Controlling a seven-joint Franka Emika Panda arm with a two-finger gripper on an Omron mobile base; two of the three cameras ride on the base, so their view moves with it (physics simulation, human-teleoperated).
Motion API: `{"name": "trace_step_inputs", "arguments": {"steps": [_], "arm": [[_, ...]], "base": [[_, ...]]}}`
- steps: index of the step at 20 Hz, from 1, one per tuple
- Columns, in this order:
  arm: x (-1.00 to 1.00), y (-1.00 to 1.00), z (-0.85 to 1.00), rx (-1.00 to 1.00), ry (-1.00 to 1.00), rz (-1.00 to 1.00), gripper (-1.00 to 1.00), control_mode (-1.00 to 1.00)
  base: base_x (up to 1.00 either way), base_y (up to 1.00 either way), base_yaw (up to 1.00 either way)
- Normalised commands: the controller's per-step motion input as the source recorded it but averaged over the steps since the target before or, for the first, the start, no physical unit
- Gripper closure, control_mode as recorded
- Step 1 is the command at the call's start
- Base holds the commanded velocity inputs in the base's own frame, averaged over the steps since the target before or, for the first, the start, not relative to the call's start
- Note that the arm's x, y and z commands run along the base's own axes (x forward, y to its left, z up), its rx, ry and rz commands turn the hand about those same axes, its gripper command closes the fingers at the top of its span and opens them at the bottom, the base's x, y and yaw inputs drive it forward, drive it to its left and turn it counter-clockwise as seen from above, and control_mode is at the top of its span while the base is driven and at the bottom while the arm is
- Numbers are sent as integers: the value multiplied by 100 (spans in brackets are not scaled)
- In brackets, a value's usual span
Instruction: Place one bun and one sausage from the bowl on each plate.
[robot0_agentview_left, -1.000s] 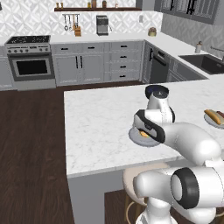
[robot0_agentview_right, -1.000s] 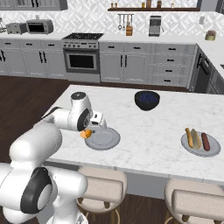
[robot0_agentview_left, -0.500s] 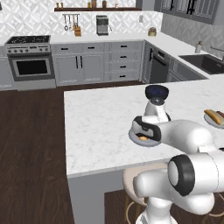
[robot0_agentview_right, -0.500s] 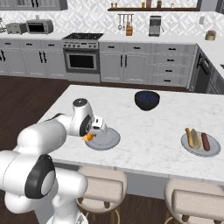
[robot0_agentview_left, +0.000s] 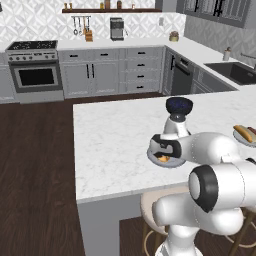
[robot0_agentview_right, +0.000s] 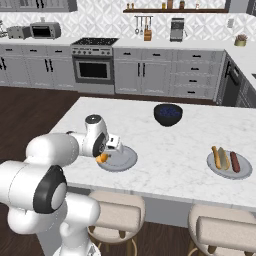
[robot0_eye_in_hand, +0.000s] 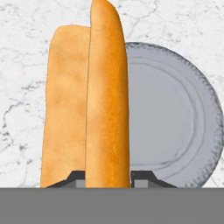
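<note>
My gripper is shut on a golden-orange bun, which stands up between the two fingertips in the hand view. The bun hangs low over the left edge of the near light-grey plate, whose bare face lies behind it. From the left base view the bun shows under my hand on that plate. The far plate carries a bun and a red-brown sausage. The bowl is out of the hand view.
A small, deep blue-black bowl stands on the marble island behind the near plate. Stools sit under the island's front edge. Cabinets and a stove line the far wall.
My hand has sunk a little toward the near plate's left edge and the wrist has turned, with the bun still in its grip. The plates and the small bowl have not moved.
</note>
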Motion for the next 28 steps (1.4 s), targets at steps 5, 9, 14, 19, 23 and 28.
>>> {"name": "trace_step_inputs", "arguments": {"steps": [5,9,14,19,23,28], "arm": [[0,0,-17,0,1,0,-100,-100],[0,0,-1,0,1,0,-100,-100],[0,-1,12,0,10,0,-100,-100],[0,-40,19,-2,4,-1,-100,-100],[0,-73,6,-4,1,-4,-100,-100],[1,0,-14,-24,0,-4,-100,-100]], "base": [[0,0,0],[0,0,0],[0,0,0],[0,0,0],[0,0,0],[0,0,0]]}}
